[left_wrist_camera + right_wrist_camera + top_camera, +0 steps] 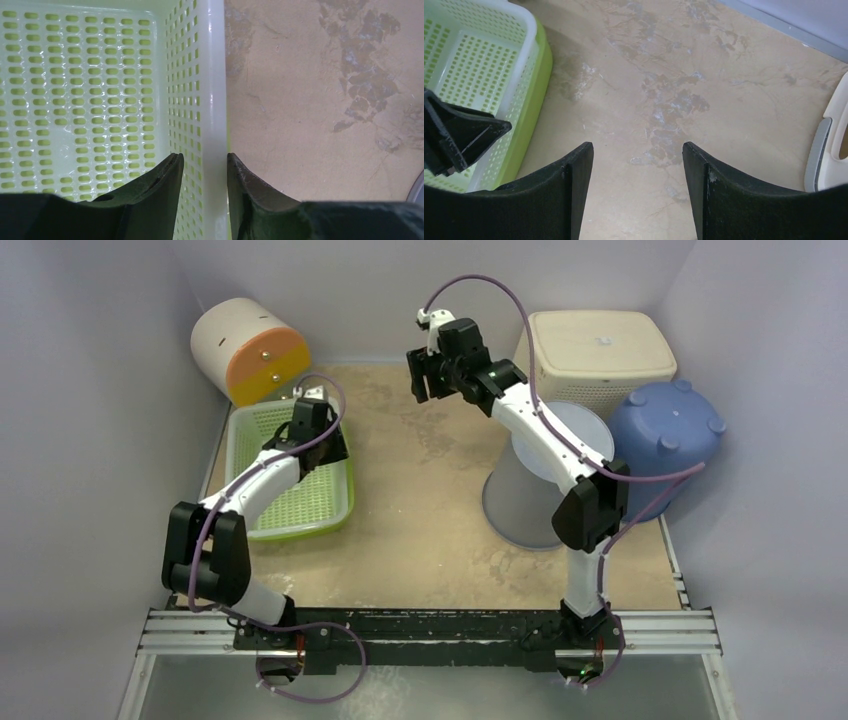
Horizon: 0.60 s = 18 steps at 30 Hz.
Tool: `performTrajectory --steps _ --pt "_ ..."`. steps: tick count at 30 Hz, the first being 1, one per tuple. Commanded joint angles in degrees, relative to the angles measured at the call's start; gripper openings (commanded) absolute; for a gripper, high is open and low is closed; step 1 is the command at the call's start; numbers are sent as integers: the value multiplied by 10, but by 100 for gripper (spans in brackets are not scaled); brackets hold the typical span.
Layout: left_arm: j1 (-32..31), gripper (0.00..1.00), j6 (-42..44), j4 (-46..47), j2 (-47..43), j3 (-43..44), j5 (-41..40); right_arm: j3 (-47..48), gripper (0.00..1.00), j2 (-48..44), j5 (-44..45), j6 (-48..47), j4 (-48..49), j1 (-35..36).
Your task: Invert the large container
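The large container, a light green perforated basket [300, 502], sits upright on the left of the table. My left gripper [322, 440] straddles its right wall near the far corner. In the left wrist view [205, 157] one finger is inside the basket and the other is outside, against the white-lit rim [212, 75]. Whether the inner finger presses the wall is not clear. My right gripper [428, 380] hangs open above the far middle of the table with only bare tabletop between its fingers [637, 146]. The basket [484, 60] and the left gripper [459, 135] lie at its left.
A cream and orange drum [245, 345] lies at the back left. A beige lidded bin [598, 355], an upturned blue tub [665, 430] and a translucent grey bucket [540, 495] crowd the right side. Walls close in on three sides.
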Motion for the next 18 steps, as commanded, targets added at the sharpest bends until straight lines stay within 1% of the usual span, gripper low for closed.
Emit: performTrajectory --steps 1,3,6,10,13,15,18 --pt "-3 31 21 21 9 25 -27 -11 68 -60 1 -12 0 2" --pt "-3 20 20 20 12 28 -24 -15 69 -67 7 -14 -3 1" --pt "-3 0 20 22 5 31 -24 -19 69 -74 14 -17 -7 -1" --pt "-3 0 37 12 7 35 -29 -26 69 -84 13 -17 -9 -3" --pt "-3 0 46 -2 -9 44 -32 -30 69 -95 18 -18 -9 -5" --pt "-3 0 51 -19 -26 67 -39 -36 69 -103 22 -18 -8 -7" --pt "-3 0 58 -55 -42 124 -46 -44 69 -113 23 -19 -6 -11"
